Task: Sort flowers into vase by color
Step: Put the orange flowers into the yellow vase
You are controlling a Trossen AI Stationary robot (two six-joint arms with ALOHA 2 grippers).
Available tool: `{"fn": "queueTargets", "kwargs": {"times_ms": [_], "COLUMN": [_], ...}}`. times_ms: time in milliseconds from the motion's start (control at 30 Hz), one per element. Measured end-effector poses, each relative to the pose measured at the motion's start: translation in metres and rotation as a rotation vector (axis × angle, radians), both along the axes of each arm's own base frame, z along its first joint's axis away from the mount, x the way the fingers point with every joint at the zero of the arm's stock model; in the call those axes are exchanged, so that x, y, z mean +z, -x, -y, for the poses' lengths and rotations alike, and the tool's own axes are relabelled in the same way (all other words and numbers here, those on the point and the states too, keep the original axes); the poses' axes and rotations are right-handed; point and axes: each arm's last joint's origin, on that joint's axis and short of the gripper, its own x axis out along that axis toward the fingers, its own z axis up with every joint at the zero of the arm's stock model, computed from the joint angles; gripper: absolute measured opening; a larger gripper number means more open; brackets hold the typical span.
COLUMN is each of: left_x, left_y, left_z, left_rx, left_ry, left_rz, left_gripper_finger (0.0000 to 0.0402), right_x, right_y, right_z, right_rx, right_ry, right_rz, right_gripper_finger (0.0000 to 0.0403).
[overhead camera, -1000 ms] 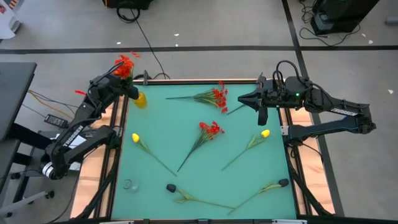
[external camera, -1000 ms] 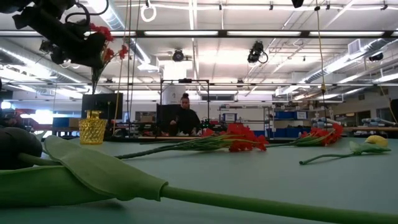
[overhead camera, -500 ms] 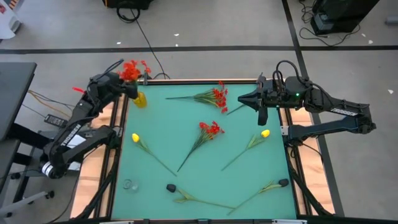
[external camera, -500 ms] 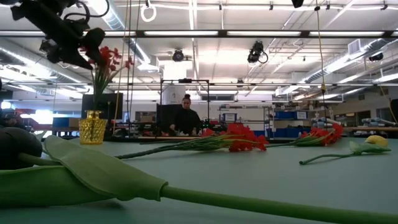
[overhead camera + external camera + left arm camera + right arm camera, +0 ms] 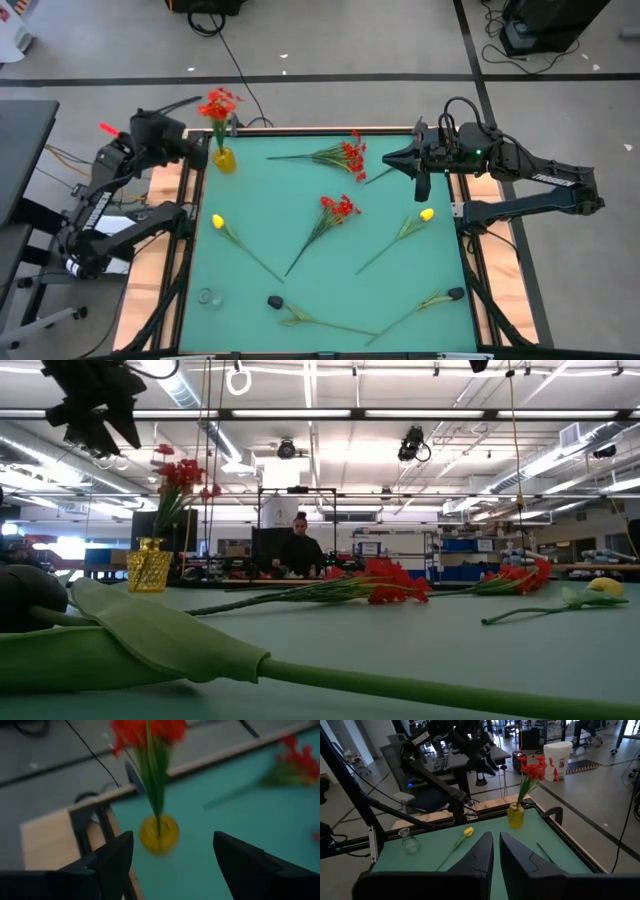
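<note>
Left gripper (image 5: 170,865), jaws now spread, has withdrawn from the red-blossomed spray (image 5: 218,104) standing ahead in the squat yellow vase (image 5: 224,160): one red placed. Right gripper (image 5: 496,852): jaws pressed together.

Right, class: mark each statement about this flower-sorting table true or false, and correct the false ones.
1. A red flower spray stands in the yellow vase. True.
2. The left pincer grips that spray. False: it is open, away from the spray.
3. The right pincer is shut and empty. True.
4. All yellow tulips are in the vase. False: yellow tulips lie on the mat.
5. Two red sprays lie on the green mat. True.
</note>
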Motion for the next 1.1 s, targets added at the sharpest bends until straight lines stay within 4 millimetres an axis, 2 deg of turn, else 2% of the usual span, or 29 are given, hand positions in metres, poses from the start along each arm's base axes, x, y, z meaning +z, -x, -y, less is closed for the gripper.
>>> {"fn": "queueTargets", "kwargs": {"times_ms": [300,467,600,700,900,1100], "left_x": [-0.016,-0.02,-0.031,-0.048,-0.088,-0.111], "left_y": [0.003,-0.003,-0.013,-0.027,-0.068,-0.116], "left_z": [0.021,0.031,0.032,0.031,0.033,0.043], "left_rx": [-0.065,-0.168,-0.18,-0.186,-0.235,-0.297], "left_ry": [0.263,0.423,0.52,0.581,0.692,0.736], "left_rz": [-0.091,0.01,0.087,0.136,0.218,0.241], "left_gripper_finger": [0.0281,0.0279,0.0269,0.0258,0.024,0.0229], "right_x": [0.0,0.0,0.0,0.0,0.0,0.0], "right_y": [0.0,0.0,0.0,0.0,0.0,0.0], "right_z": [0.0,0.0,0.0,0.0,0.0,0.0], "right_rx": [0.0,0.0,0.0,0.0,0.0,0.0], "right_ry": [0.0,0.0,0.0,0.0,0.0,0.0], "right_rz": [0.0,0.0,0.0,0.0,0.0,0.0], "right_gripper_finger": [0.0042,0.0041,0.0042,0.0042,0.0042,0.0042]}}
